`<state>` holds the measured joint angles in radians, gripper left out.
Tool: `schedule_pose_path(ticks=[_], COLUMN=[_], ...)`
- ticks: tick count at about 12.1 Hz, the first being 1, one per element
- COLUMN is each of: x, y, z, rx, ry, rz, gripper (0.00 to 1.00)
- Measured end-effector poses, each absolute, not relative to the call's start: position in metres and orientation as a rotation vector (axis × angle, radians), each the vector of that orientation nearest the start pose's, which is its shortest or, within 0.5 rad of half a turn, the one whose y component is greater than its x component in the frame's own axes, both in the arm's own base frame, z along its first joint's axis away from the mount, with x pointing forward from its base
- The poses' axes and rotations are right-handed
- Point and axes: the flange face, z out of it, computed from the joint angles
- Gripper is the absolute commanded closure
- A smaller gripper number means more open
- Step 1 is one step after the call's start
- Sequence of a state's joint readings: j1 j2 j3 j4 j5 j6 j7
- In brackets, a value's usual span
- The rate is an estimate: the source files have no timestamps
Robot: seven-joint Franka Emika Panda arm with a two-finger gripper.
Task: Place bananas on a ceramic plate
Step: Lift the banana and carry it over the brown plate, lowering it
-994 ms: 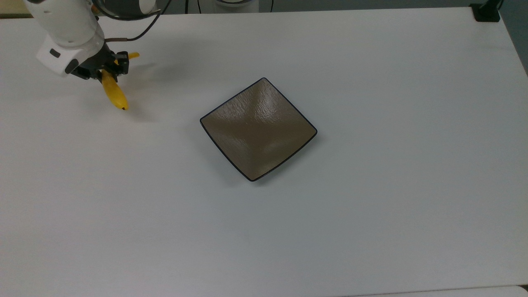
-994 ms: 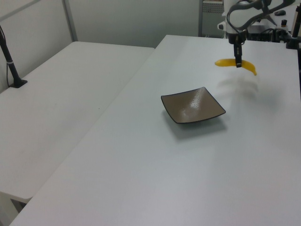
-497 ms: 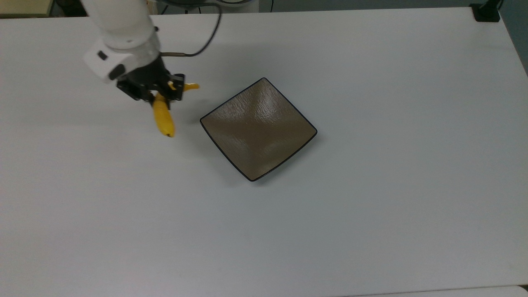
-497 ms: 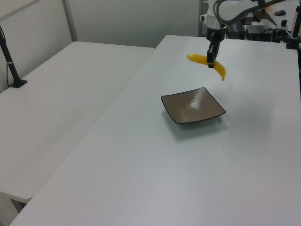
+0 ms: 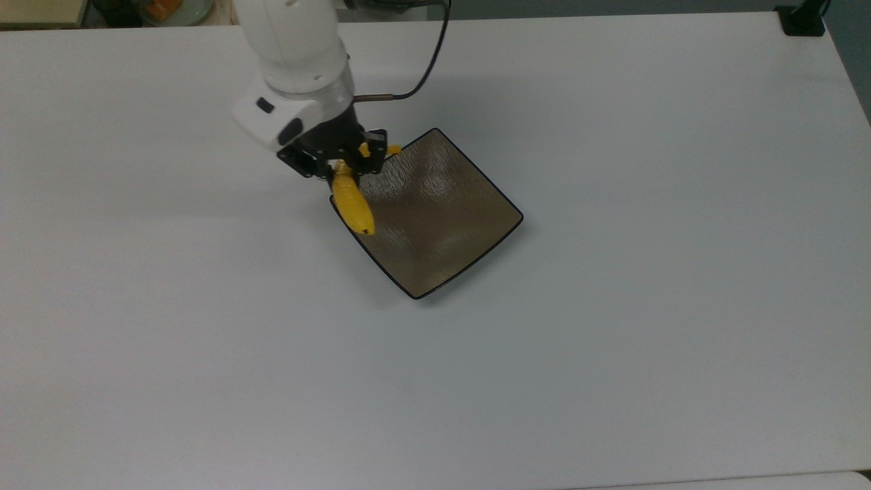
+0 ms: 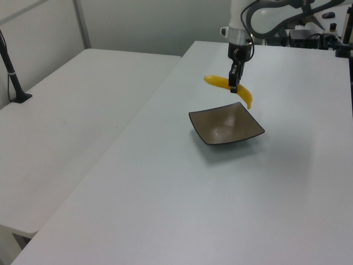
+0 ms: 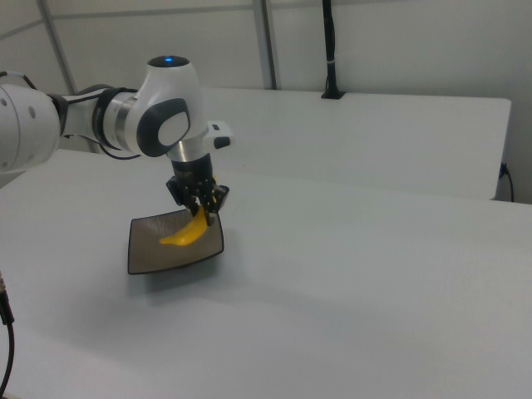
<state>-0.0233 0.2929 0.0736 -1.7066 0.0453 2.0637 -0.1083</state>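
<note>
A bright yellow banana [image 5: 352,199] hangs in the air, clamped near its middle by my gripper [image 5: 345,165], which is shut on it. The banana [image 6: 244,94] hovers above the far edge of the square grey-brown ceramic plate [image 6: 226,124], clear of its surface. In the top view its dark tip lies over the plate's [image 5: 435,218] left corner. The right view has the banana [image 7: 187,233] hanging below the gripper [image 7: 202,209], in front of the plate [image 7: 154,253]. The fingers hide the banana's middle.
The plate rests near the middle of a wide white table [image 5: 612,354]. A second white table [image 6: 71,110] runs along the left view's left, with a black post [image 6: 14,77] on it. A black cable [image 5: 422,68] trails from the arm.
The arm has carried the banana to the top view's right, from the table's upper left to the plate's left corner. The grip stays the same. The plate has not moved.
</note>
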Motion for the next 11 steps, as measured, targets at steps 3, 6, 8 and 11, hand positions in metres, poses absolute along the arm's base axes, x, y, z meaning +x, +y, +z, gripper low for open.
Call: schedule_pose_path(ticks=[3, 6, 8, 11], x=[0.648, 0.651, 0.653, 0.643], y=[0.061, 0.062, 0.063, 0.076], z=[0.431, 0.438, 0.445, 0.47], rx=[-3.062, -3.06, -3.061, -3.061], ry=[-0.26, -0.261, -0.203, -0.119], rz=[-0.119, -0.142, -0.162, -0.144], gripper=[0.0, 0.0, 0.0, 0.0])
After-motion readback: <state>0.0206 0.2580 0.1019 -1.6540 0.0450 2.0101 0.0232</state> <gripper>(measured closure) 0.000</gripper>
